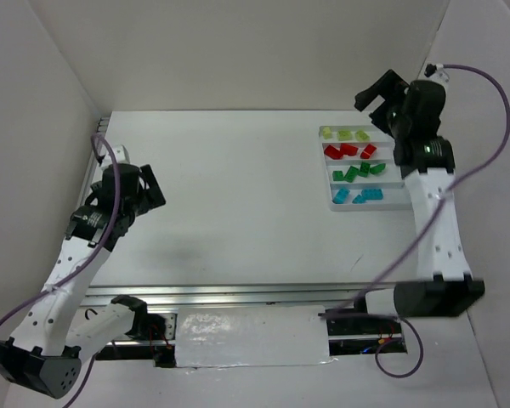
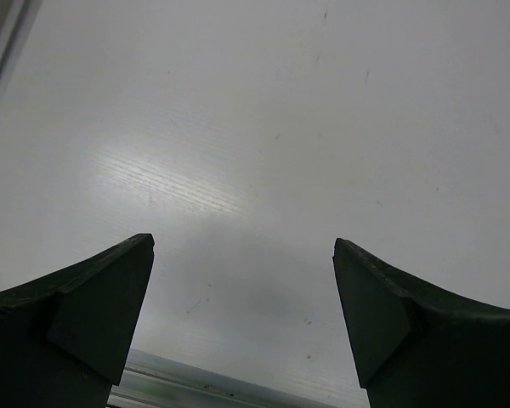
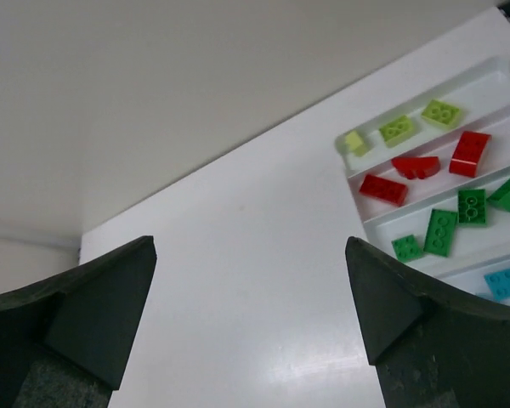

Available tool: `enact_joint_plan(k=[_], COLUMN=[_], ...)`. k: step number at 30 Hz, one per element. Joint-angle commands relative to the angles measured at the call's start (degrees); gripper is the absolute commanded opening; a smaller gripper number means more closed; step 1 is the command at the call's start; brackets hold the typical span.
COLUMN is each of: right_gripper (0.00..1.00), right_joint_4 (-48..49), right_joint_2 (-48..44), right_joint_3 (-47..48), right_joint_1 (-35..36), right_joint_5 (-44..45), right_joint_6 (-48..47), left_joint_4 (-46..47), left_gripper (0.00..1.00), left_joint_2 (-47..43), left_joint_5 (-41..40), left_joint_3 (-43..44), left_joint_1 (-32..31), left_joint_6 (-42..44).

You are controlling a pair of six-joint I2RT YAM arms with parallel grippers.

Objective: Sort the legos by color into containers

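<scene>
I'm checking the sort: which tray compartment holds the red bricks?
The second compartment from the tray's far end. It holds three red bricks and lies between the pale yellow-green bricks and the dark green bricks.

Top external: fixed, high and behind the arm bases, looking down on the whole counter (image 1: 238,195). Left wrist: close over bare counter, facing forward past the left gripper (image 2: 242,246). Right wrist: farther off and oblique, looking past the right gripper (image 3: 251,246), with the tray (image 3: 493,87) ahead and to its right. Tray and surrounding counter are shared with the top view.
</scene>
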Motion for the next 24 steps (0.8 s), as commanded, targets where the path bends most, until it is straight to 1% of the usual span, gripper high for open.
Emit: enact_joint_plan(k=[1,2,3,5,6,7,8,9,12,13,14,15,16,17,18,21,24], right_gripper=[1.0,1.0,1.0,1.0,1.0,1.0,1.0,1.0,1.0,1.0,1.0,1.0,1.0,1.0,1.0,1.0,1.0], right_joint_4=[-4.9,-6.0,-6.9,-8.8,-8.9,-8.3,-7.0,-7.0,-10.8,-13.0,-18.4,-21.0,-24.6,-25.3,-25.6,-28.5,-29.2], right_joint_2=[-13.0,-16.2,-22.6,-28.9,-35.4,-39.2,-42.6,-48.5,-55.3,-56.1,-56.7,-57.0,-57.9,-59.2,-60.3,-62.5,-63.2], right_joint_3=[-10.8,-14.8,-16.4,-19.7,-20.8,-22.3,-25.1,-26.0,-26.6,-25.8,-23.3,-22.1,-20.6,-20.8,-21.3,-21.0,-20.4], right_joint_1=[2.0,2.6,3.0,5.0,10.5,14.2,16.2,17.3,18.0,18.0,18.2,18.2,19.5,21.5,23.0,24.6,26.1], right_joint_5=[0.7,1.4,2.0,3.5,8.2,10.8,9.7,3.6,-2.2,-2.2,-2.2,-1.5,1.6,4.6,5.5,10.2,12.3], right_joint_6=[-7.8,-8.9,-9.5,-10.5,-10.4,-10.3,-10.9,-10.9,-11.1,-12.1,-13.9,-15.0,-15.9,-14.7,-14.7,-15.1,-15.1], left_joint_4=[-1.1,-1.8,-2.4,-3.9,-4.3,-4.3,-5.0,-5.6,-7.6,-7.9,-8.5,-9.3,-10.0,-10.1,-10.7,-9.8,-9.7], left_gripper=[0.99,1.0,1.0,0.99,0.99,1.0,0.99,1.0,1.0,0.99,1.0,1.0,0.99,1.0,0.99,1.0,1.0], left_joint_2=[0.5,0.6,0.8,0.2,-0.8,-1.5,-2.4,-4.2,-8.3,-9.5,-12.0,-13.2,-15.7,-16.9,-18.0,-22.4,-24.8], left_joint_5=[-5.9,-6.8,-8.1,-9.2,-9.4,-9.5,-9.6,-10.4,-10.5,-11.1,-11.3,-11.5,-12.1,-12.3,-12.5,-11.4,-11.3], left_joint_3=[8.4,9.8,11.2,14.3,15.1,16.0,16.3,16.8,17.2,16.7,16.5,15.7,15.1,14.6,13.6,11.0,9.7], left_joint_1=[0.6,0.6,0.6,0.7,0.7,0.7,0.7,0.7,0.6,0.6,0.6,0.6,0.6,0.6,0.6,0.6,0.6], left_joint_6=[-0.9,-0.8,-0.6,-0.1,0.2,1.1,1.5,1.8,3.2,4.2,4.7,5.1,5.6,5.6,5.6,6.2,6.2])
